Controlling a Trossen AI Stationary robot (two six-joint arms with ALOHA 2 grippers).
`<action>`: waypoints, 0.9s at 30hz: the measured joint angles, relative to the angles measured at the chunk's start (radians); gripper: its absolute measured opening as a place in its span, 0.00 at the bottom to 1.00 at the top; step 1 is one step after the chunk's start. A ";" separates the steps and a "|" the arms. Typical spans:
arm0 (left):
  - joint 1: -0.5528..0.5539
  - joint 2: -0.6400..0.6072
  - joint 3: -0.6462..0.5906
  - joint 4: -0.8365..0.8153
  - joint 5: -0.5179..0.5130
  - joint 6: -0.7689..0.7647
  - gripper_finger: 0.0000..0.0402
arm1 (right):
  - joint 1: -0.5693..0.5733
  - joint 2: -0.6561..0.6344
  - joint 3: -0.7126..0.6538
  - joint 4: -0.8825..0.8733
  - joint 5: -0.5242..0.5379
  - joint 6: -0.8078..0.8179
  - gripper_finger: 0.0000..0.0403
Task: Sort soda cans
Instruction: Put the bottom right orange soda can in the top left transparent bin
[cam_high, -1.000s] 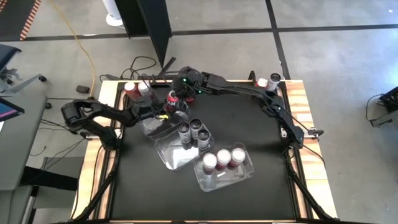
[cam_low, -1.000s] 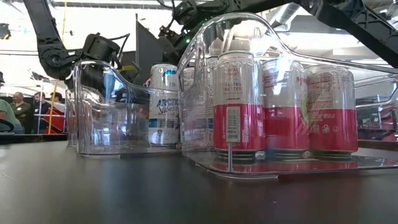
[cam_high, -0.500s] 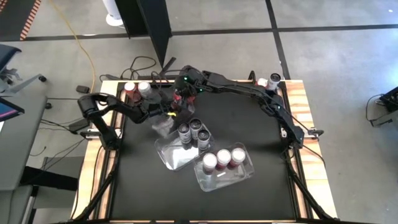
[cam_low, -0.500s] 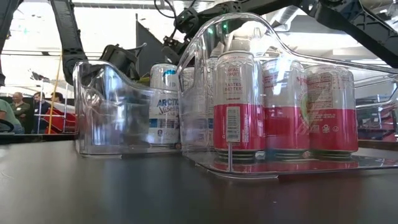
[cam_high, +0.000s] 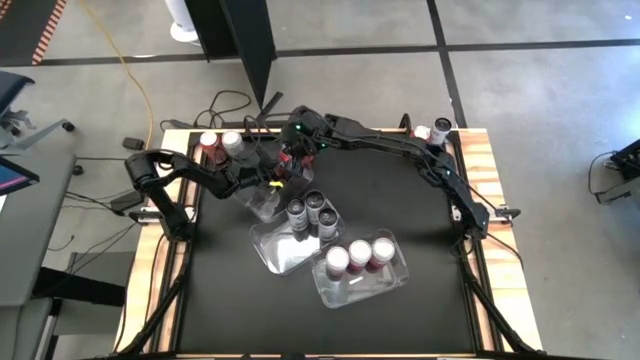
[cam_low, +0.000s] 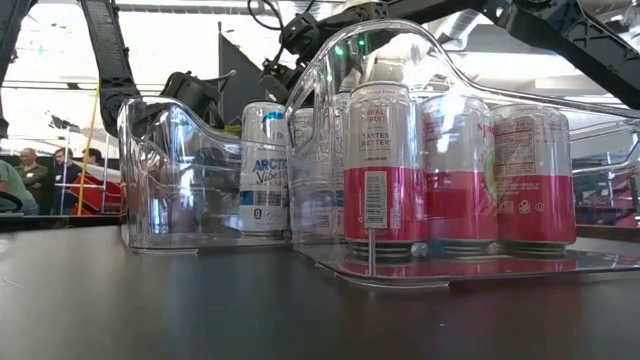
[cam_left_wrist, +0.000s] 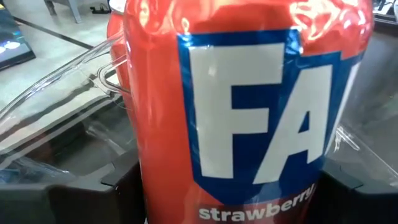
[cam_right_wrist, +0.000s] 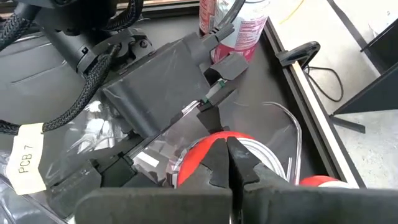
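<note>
Your left tool (cam_high: 262, 180) has carried its gripped red strawberry can (cam_left_wrist: 242, 106) over the third clear tub (cam_high: 262, 205), right tool (cam_right_wrist: 229, 163) closed beside it, so release comes next.

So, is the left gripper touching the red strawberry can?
Touching. In the left wrist view the red can fills the space between the left gripper's dark fingers, pressed against both. The high view also shows this gripper around it.
</note>
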 joint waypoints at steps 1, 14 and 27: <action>0.000 0.000 0.000 0.000 0.000 -0.001 0.75 | 0.000 0.000 0.000 0.000 -0.001 0.000 0.00; -0.001 -0.002 0.002 0.015 0.000 0.004 0.93 | 0.024 0.004 -0.002 -0.009 -0.040 -0.013 0.00; -0.002 -0.090 -0.002 -0.074 0.018 0.025 0.93 | 0.017 0.002 -0.002 -0.007 -0.029 -0.011 0.00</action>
